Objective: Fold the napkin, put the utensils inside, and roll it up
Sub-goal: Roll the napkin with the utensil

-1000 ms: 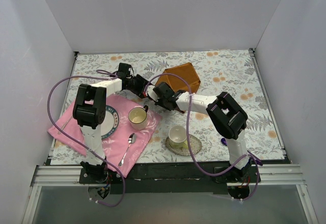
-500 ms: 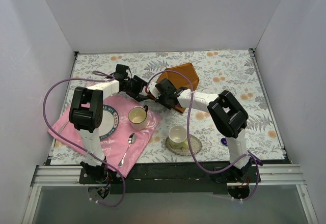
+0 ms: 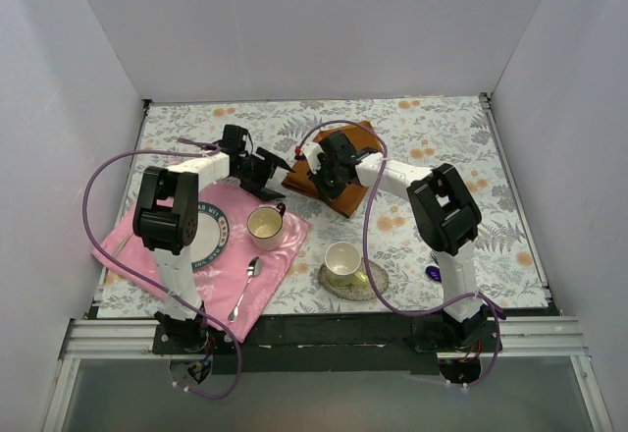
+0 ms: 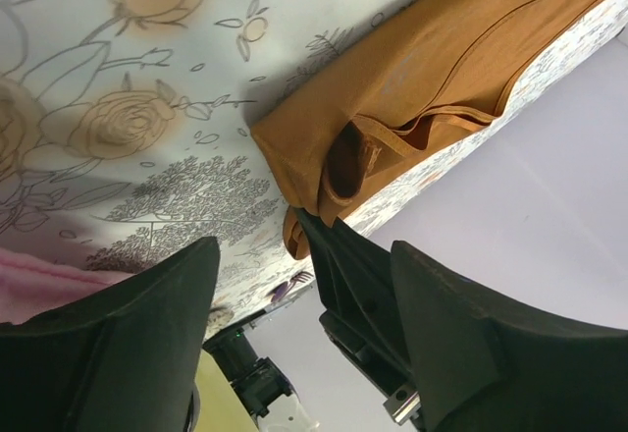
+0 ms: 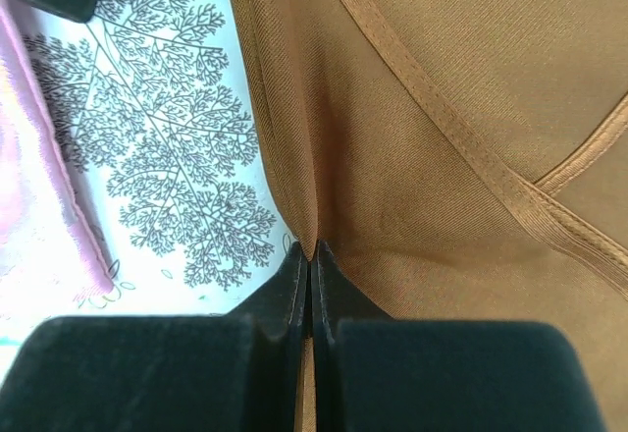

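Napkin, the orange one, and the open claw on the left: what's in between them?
A bare strip of flowery table cover lies between the left gripper and the napkin, seen best in the left wrist view.

Napkin (image 5: 471, 79): plain rust-orange satin, hem stitched in the same tone. Tablecloth (image 3: 442, 147): white, grey fern and leaf line print, peach-orange flowers. Pink cloth (image 3: 270, 265): plain, shiny. Plate (image 3: 218, 238): white, blue patterned rim. Cup (image 3: 265, 226) and second cup (image 3: 341, 263): cream. Saucer (image 3: 378, 280): beige-brown, lacy. Spoon (image 3: 245, 290): silver. Arms (image 3: 392, 179): white, black joints. Cables (image 3: 85, 206): purple. Walls (image 3: 294, 29): plain pale grey-white.
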Controlling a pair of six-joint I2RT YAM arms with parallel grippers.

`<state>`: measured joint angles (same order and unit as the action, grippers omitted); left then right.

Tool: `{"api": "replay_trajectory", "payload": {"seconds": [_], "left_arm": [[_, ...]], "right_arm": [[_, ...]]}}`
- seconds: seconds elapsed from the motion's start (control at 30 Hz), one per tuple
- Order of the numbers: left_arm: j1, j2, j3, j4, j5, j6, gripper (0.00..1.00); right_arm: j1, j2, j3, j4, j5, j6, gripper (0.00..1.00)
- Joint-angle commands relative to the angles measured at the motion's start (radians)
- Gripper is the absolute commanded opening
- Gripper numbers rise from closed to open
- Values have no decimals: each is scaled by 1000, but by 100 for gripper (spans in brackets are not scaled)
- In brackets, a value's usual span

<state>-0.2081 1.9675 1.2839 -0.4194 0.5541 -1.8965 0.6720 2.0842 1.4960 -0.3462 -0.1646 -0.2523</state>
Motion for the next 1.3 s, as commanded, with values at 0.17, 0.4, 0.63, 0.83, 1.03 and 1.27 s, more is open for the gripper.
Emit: {"api": "replay_trajectory", "payload": {"seconds": [0.17,0.4,0.63,0.83,1.03,1.27], "left_arm": [[-63,43,51,30,13,-38,72],[-94,90,54,59,6,-65,65],[-100,105,-3,137,-42,-92,49],[-99,116,11,162,-72,-90,29],[-97,148,92,94,-68,-69,1],[-97,149,147,-34,-25,-75,0]], "right_arm": [[-55,71,49,-89,-225,67,1],[-83,93,79,-108,-273,74,1],[-95,105,89,-112,-294,85,1],[-95,93,87,-111,-271,78,1],[-95,63,101,-143,-207,45,4],[-69,-9,101,-146,-155,22,23]]}}
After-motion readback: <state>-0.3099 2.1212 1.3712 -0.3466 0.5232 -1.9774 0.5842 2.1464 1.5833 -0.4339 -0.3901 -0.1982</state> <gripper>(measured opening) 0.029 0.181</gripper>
